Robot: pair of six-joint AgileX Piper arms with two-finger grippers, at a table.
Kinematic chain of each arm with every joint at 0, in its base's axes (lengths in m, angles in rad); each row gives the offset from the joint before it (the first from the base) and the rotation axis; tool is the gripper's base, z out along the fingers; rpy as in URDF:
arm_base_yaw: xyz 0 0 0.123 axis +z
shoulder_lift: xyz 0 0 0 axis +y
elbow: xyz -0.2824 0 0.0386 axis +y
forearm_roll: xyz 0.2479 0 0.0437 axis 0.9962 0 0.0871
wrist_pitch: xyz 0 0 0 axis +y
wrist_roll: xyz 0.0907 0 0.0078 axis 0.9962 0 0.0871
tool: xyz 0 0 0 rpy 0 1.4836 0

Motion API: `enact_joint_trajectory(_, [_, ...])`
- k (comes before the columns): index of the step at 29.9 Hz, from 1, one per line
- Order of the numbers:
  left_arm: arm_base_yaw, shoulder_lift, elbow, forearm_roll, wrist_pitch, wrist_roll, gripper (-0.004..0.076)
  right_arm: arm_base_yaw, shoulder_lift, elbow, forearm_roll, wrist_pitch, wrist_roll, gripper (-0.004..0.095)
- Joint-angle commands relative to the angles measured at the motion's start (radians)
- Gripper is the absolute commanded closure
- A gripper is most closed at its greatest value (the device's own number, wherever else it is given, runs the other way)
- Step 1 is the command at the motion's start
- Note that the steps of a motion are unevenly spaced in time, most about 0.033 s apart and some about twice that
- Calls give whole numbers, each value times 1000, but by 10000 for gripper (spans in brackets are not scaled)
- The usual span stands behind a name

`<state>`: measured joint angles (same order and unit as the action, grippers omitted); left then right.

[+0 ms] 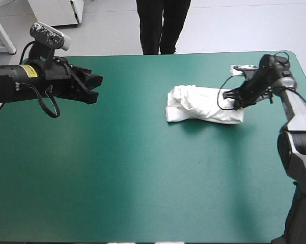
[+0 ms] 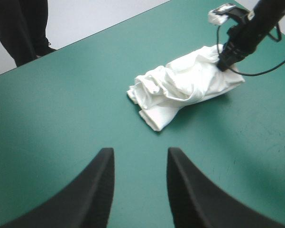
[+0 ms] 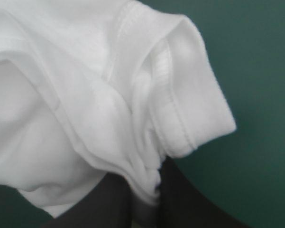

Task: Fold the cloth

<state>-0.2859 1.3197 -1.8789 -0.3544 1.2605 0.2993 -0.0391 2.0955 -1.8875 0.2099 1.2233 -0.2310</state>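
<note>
Crumpled white T-shirt (image 1: 201,104), right hand (image 1: 238,103) clamped on its right end, left hand (image 1: 95,89) unclenched, well apart

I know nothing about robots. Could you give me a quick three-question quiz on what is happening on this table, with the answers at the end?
1. True or false: the left gripper is holding the T-shirt.
2. Pick one. The T-shirt is: A, spread flat; B, a rumpled bundle lying on the table; C, lifted clear of it.
3. Fill in: the right gripper is shut on the end of the T-shirt nearest the table's ____ edge.

Key
1. False: its fingers stand open, well away from the T-shirt.
2. B.
3. Right.
</note>
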Motion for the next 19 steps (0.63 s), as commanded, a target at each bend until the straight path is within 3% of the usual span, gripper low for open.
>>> enact_joint_trajectory(1, [-1,-28,-21,-30,27,2,449,-88,-151,80,-34,26,-12,909])
enact_joint_trajectory(10, [-1,-28,-21,-73,27,2,449,-265,-350,354,-122,-60,-30,909])
enact_joint_trajectory(19, [-1,-50,-21,-76,27,2,451,-321,-367,452,-210,-154,-37,909])
